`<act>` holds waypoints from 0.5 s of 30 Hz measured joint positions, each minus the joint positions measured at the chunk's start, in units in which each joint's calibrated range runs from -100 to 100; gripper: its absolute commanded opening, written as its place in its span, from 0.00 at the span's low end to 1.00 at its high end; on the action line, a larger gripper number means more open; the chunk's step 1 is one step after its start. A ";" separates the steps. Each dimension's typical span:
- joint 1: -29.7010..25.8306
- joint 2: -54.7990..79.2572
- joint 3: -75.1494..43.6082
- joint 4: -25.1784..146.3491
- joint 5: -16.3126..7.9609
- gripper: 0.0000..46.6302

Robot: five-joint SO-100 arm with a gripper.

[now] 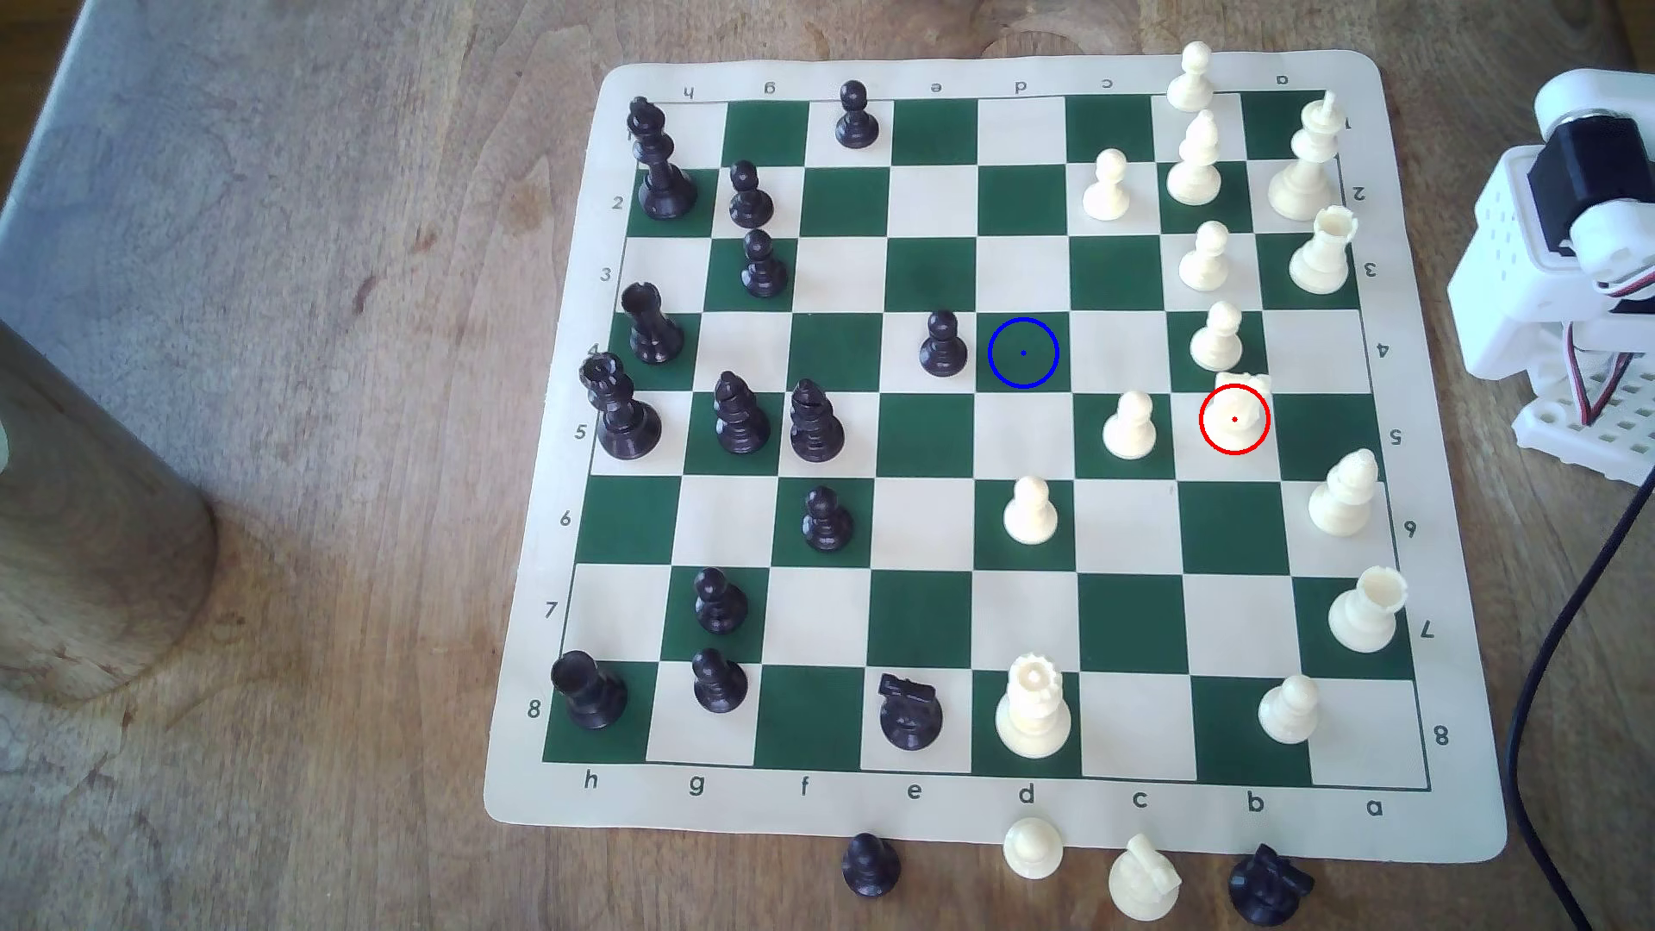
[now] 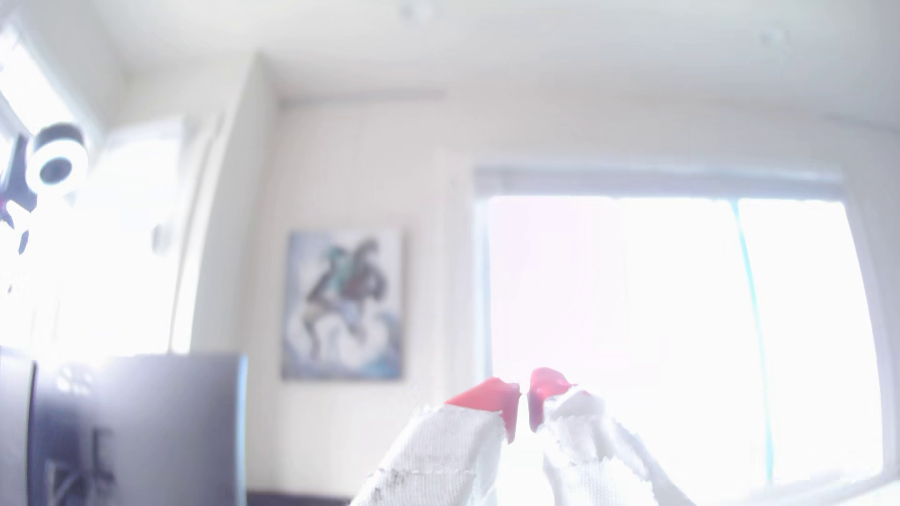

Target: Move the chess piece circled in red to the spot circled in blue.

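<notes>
The cream-white plastic knight with the angular horse-head top (image 1: 1240, 401) stood upright inside the red ring on a cream square near the exterior view's right edge of the green-and-cream roll-up chessboard (image 1: 985, 806), just below a cream pawn (image 1: 1217, 337). The dark green square marked by the blue ring and dot (image 1: 1023, 353) lay bare toward the board's middle, well apart from the knight, with a black pawn (image 1: 942, 345) on the square just beside it to the exterior view's left. In the blurred wrist view, the hand (image 2: 525, 406) pointed toward a bright window, its red-tipped white fingers (image 2: 492, 396) seemingly almost together, gripping nothing. The white arm base (image 1: 1576, 269) sat on the wooden worktop (image 1: 313, 448) off the board.
</notes>
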 measured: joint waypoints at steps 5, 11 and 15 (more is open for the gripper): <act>0.74 0.08 -5.69 14.98 -0.10 0.00; 0.81 0.08 -12.38 42.23 -0.88 0.05; -0.44 0.00 -13.01 51.71 -1.47 0.01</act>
